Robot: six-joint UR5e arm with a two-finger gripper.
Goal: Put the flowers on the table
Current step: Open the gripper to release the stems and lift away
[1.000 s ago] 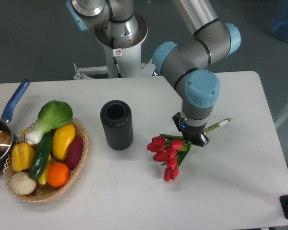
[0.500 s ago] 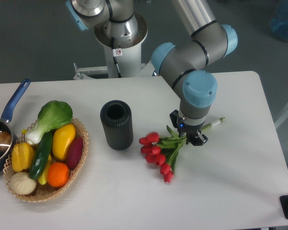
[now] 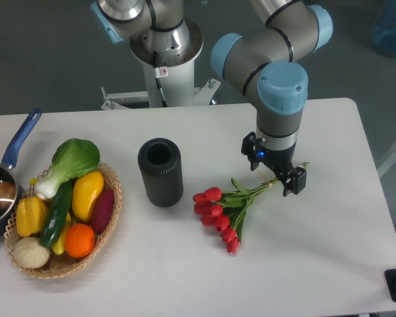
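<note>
The flowers [image 3: 219,212], a small bunch of red tulips with green leaves and thin pale-green stems, lie flat on the white table [image 3: 330,257] just right of its middle, blooms pointing to the lower left. My gripper [image 3: 277,173] hangs above the stem end at the upper right of the bunch. Its fingers [image 3: 295,180] stand apart well above the stems and do not pinch them. The gripper is open and empty.
A black ribbed cylinder vase [image 3: 160,172] stands upright left of the flowers. A wicker basket [image 3: 112,198] of produce sits at the left edge, with a blue-handled pan [image 3: 6,178] beside it. The robot base [image 3: 165,59] is at the back.
The bunch was lowered onto the table and came to lie flat. The gripper opened, let go of the stems and rose a little to the right.
</note>
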